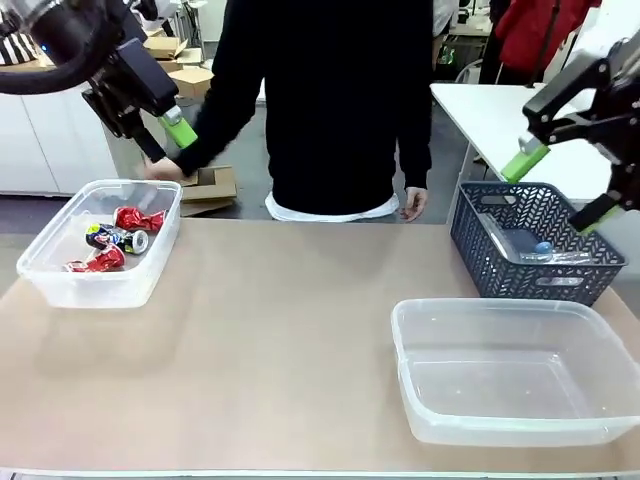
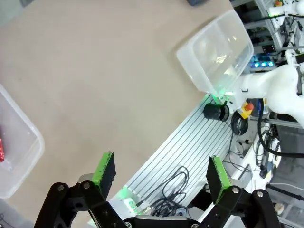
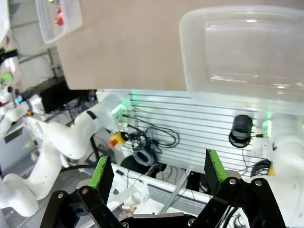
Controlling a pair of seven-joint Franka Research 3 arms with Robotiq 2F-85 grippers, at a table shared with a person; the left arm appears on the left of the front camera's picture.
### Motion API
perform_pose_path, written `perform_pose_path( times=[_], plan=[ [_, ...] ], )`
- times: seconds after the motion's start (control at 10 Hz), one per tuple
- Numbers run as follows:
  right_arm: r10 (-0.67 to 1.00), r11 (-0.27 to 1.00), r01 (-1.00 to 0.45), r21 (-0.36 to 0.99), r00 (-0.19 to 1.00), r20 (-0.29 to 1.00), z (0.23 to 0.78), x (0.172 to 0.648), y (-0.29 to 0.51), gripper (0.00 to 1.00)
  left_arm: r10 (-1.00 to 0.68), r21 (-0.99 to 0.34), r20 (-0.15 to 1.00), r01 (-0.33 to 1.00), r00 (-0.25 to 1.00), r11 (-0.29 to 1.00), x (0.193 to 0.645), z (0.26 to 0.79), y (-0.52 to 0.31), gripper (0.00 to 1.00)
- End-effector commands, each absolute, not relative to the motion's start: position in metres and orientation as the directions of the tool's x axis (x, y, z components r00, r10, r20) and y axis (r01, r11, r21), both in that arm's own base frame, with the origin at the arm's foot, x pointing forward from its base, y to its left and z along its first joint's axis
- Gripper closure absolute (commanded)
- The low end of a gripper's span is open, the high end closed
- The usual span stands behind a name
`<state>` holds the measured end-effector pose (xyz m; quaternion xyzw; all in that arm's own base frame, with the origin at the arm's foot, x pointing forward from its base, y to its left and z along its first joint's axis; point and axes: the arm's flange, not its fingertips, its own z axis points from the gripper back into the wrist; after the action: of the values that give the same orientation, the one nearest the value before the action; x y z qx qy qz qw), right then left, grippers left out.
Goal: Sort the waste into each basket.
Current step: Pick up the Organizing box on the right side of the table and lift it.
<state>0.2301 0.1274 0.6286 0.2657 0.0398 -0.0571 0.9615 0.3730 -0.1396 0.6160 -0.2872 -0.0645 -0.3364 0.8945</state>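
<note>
Well, both our claws are spread wide and holding nothing: our left gripper [image 1: 165, 138] hangs high above the left tub [image 1: 90, 290], where the red and dark cans [image 1: 115, 240] already lie, and our right gripper [image 1: 560, 188] hovers high over the lattice basket [image 1: 500, 280]. A clear bottle [image 1: 515, 243] lies flat in that basket, below the right claw and apart from it. We reckon the bottle is already sorted and best left there, so we draw both arms away, leaving the empty tub [image 1: 500, 428] just beside

Both arms [image 1: 60, 40] [image 1: 615, 95] aloft (jaws wide apart)
</note>
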Motion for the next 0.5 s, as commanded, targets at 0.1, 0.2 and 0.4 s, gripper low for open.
perform_pose_path(
  times=[0.1,0.2,0.4],
  plan=[
    [-0.155,0.918,0.162,0.363,0.987,-0.05,0.607,0.185,0.061,0.0,-0.578,-0.548,0.284,0.624,0.766,0.557,0.356,0.588,-0.22,0.0],
    [-0.202,0.94,0.203,0.274,0.979,-0.032,0.592,0.161,0.02,0.0,-0.635,-0.55,0.152,0.598,0.758,0.583,0.349,0.565,-0.27,0.0],
    [-0.258,0.949,0.256,0.184,0.966,-0.011,0.563,0.14,-0.03,0.0,-0.636,-0.55,0.061,0.558,0.769,0.622,0.348,0.526,-0.352,0.0]
  ],
)
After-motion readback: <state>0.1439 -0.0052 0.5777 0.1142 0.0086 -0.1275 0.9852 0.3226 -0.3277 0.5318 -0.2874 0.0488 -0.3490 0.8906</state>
